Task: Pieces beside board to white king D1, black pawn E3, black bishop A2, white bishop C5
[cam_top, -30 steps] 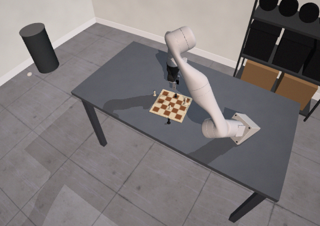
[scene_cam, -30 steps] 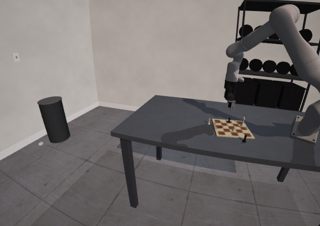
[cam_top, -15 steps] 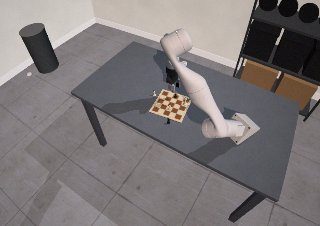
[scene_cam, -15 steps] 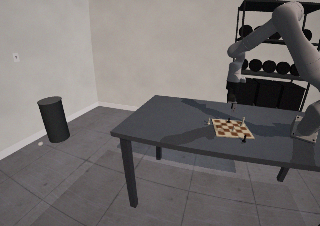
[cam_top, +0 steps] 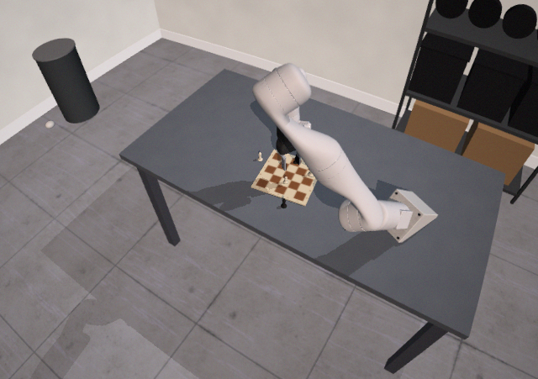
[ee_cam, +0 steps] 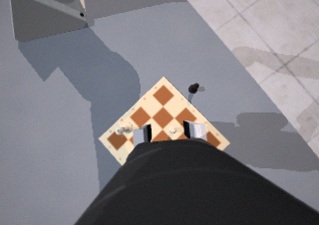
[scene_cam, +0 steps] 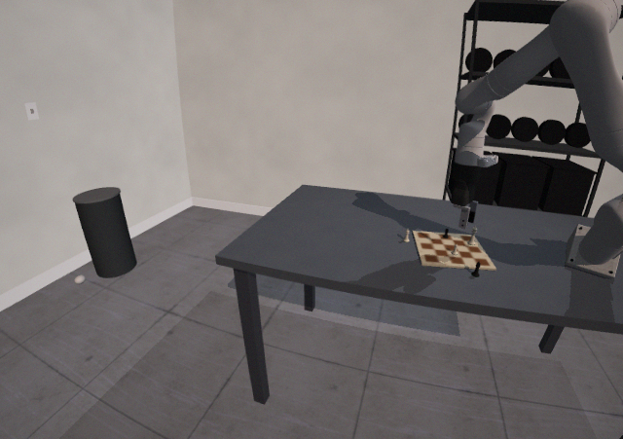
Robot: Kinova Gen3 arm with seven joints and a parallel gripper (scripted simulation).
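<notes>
Gripper (cam_top: 290,160) (scene_cam: 468,214) (ee_cam: 167,128) wide open above the board (cam_top: 299,195) (scene_cam: 430,259) (ee_cam: 162,96), holding nothing, touching nothing. Upright, long axes vertical: off the board, a white piece (cam_top: 260,156) (scene_cam: 407,236) and a black piece (cam_top: 283,202) (scene_cam: 476,270) (ee_cam: 193,89), near different edges; on it, a tall white piece (cam_top: 310,174) (scene_cam: 472,237) (ee_cam: 124,129), a small white piece (cam_top: 285,180) (scene_cam: 455,250) (ee_cam: 172,130) and a small black piece (scene_cam: 446,233). Facing unclear. Marks along the board's rim, too small to read.

Soft light is shining from above, and the far room is looking well lit. Big dark shadows are lying on the desk (cam_top: 208,136) (scene_cam: 321,237) (ee_cam: 55,135) around the fingers (cam_top: 290,162) (scene_cam: 468,215). Beneath them, the tiny shapes are looking a bit fuzzy.
</notes>
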